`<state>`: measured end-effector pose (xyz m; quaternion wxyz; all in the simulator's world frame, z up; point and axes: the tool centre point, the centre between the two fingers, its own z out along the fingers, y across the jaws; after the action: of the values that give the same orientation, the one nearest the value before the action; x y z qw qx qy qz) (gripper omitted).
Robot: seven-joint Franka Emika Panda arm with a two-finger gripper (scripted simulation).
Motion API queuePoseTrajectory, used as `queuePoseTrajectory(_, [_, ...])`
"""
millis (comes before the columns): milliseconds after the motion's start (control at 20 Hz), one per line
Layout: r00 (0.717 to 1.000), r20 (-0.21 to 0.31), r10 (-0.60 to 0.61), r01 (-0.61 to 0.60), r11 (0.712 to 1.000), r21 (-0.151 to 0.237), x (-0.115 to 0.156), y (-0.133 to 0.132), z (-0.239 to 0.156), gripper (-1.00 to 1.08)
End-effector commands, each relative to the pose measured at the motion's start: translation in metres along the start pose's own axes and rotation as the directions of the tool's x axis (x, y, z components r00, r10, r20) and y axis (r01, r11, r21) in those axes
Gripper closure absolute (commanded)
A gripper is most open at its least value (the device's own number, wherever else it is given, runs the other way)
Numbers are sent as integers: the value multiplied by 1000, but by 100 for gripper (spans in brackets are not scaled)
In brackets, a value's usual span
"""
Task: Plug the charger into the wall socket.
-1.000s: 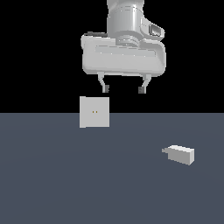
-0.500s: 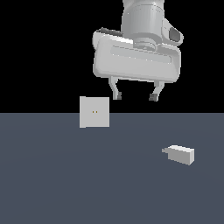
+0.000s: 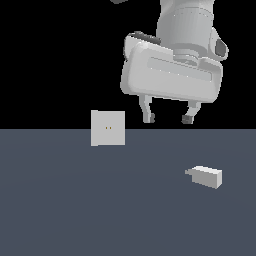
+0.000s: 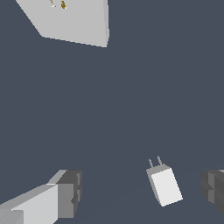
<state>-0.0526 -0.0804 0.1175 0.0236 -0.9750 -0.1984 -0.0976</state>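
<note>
The charger [image 3: 205, 176] is a small light-grey block lying flat on the dark floor at the exterior view's right, its narrow stub end turned toward the wall socket. In the wrist view the charger [image 4: 165, 185] shows two thin prongs and lies between my fingertips, far below them. The wall socket [image 3: 108, 128] is an upright pale square plate with two tiny orange holes, at the exterior view's left; the wrist view catches the wall socket [image 4: 72, 18] too. My gripper [image 3: 167, 119] hangs open, high above the floor, up and left of the charger, holding nothing.
The dark grey floor [image 3: 75, 210] stretches around both objects. Nothing else stands on it.
My gripper has swung toward the exterior view's right, nearer the charger, and tilted slightly. It stays open. Charger and socket have not moved.
</note>
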Motion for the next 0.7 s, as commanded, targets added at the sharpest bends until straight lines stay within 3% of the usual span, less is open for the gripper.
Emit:
queuePoseTrajectory(0, [1000, -14, -26, 26, 1000, 5, -5, 4, 3, -92])
queuePoseTrajectory(650, [985, -85, -153, 156, 987, 31, -29, 28, 23, -92])
